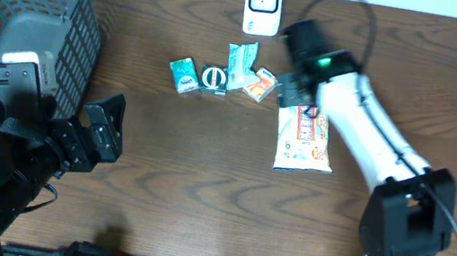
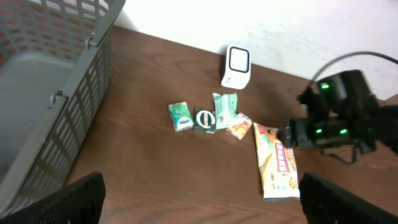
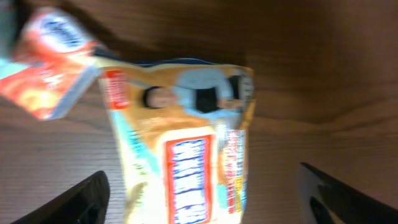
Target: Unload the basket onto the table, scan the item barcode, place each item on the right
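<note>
**A:** Where is the snack bag (image 1: 304,139)?

**B:** It lies flat on the table (image 1: 201,188), right of the middle, with its printed face up. One short end is just beside a small orange packet (image 1: 260,85). The other end points toward the near edge.

**A:** Is anything holding it?

**B:** No. The right claw (image 3: 205,199) hangs over the end nearest the orange packet with its fingers spread wide. In the wrist view one finger stands on each side of the bag, and neither pinches it. I cannot tell whether a finger brushes the wrapper.

**A:** And the scanner (image 1: 263,4)?

**B:** It is a white unit standing upright at the far edge of the table. It is apart from the bag, and the right arm's dark head sits between the two.

**A:** What else is close by?

**B:** There is a short row to the left of the orange packet. First comes a green sachet (image 1: 241,65), then a dark packet (image 1: 214,79) with a round mark, then a teal packet (image 1: 184,74). All of them lie on the wood.

**A:** What about the left side?

**B:** A grey mesh basket (image 1: 20,6) fills the far left corner. The left claw (image 2: 205,202) is near it, well apart from the bag. Its fingers are spread wide with nothing between them.
</note>
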`<state>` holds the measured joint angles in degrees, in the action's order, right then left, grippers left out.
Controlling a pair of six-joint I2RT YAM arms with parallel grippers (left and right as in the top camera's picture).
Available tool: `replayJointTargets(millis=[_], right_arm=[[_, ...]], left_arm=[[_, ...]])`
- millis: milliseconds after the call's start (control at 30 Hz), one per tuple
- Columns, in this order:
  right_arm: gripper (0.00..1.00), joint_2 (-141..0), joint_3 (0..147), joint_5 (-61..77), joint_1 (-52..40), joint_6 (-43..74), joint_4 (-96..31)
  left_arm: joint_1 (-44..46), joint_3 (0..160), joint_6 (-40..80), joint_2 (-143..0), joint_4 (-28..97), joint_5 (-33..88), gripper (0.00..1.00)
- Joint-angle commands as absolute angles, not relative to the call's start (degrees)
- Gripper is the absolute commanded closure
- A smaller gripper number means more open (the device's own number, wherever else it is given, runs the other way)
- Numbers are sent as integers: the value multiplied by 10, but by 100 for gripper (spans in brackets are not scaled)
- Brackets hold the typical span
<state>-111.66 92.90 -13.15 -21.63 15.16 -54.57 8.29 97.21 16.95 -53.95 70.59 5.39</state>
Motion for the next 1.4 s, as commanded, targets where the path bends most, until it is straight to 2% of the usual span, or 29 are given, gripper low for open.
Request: replayJointTargets(millis=[0, 167, 233, 267, 300, 400, 433, 467, 500, 533, 567, 867, 1167, 1367], right_arm=[[6, -1124, 904, -14, -179, 156, -540], [1, -1142, 843, 63, -154, 109, -479], [2, -1149, 816, 61, -153, 104, -454], [6, -1155, 796, 62, -154, 105, -432], [17, -1162, 780, 62, -156, 105, -411], [31, -1167, 764, 62, -157, 105, -391], [41, -1168, 764, 62, -157, 104, -391], [53, -1168, 764, 62, -157, 105, -391], [71, -1168, 764, 62, -157, 104, -391], [94, -1168, 764, 62, -157, 105, -392], [99, -1168, 765, 62, -157, 105, -394], [99, -1115, 850, 57, -157, 117, -414], [99, -1066, 918, -43, -157, 117, -349], [99, -1072, 918, -16, -160, 117, -254]], left_arm=[[81, 976, 175, -540, 707, 46, 2], [81, 976, 175, -540, 707, 46, 2], [81, 976, 175, -540, 707, 46, 2], [81, 976, 175, -540, 707, 46, 2], [81, 976, 175, -540, 707, 46, 2], [81, 976, 175, -540, 707, 46, 3], [81, 976, 175, -540, 707, 46, 2], [81, 976, 175, -540, 707, 46, 2], [81, 976, 175, -540, 707, 46, 2], [81, 976, 175, -540, 707, 46, 2], [81, 976, 175, -540, 707, 46, 2], [81, 976, 175, -540, 707, 46, 2], [81, 976, 175, -540, 707, 46, 2], [81, 976, 175, -540, 707, 46, 2]])
